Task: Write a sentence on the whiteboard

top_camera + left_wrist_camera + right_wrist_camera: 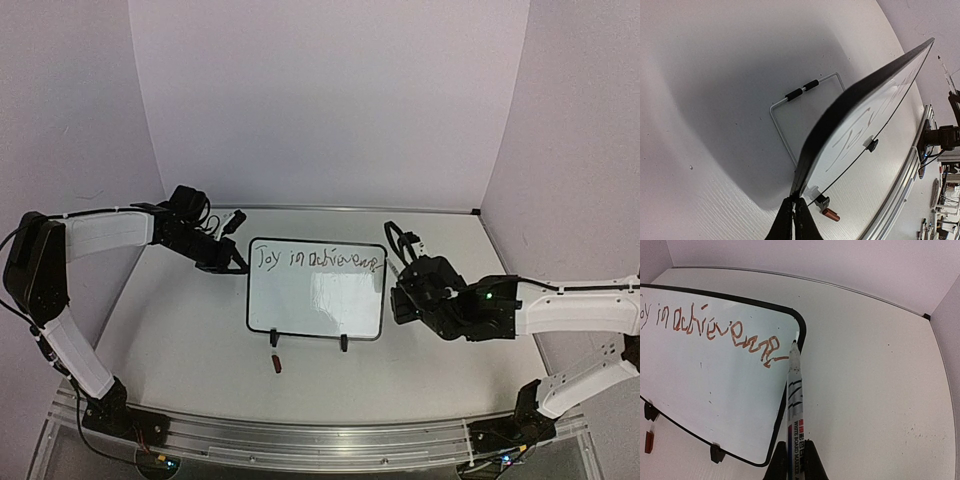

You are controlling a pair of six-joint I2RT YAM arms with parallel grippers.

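The table (180, 330) carries the whiteboard (315, 305) at its centre. The whiteboard leans back on a wire stand (790, 107), with brown-red writing along its top edge. At its 10 o'clock corner the left gripper (794, 201) is pinched tight on the frame. At 3 o'clock the right gripper (795, 452) is clamped on a marker (794, 390), whose tip is by the top right corner, just past the last letters. A small red cap (278, 362) lies at 6 o'clock, near the left foot.
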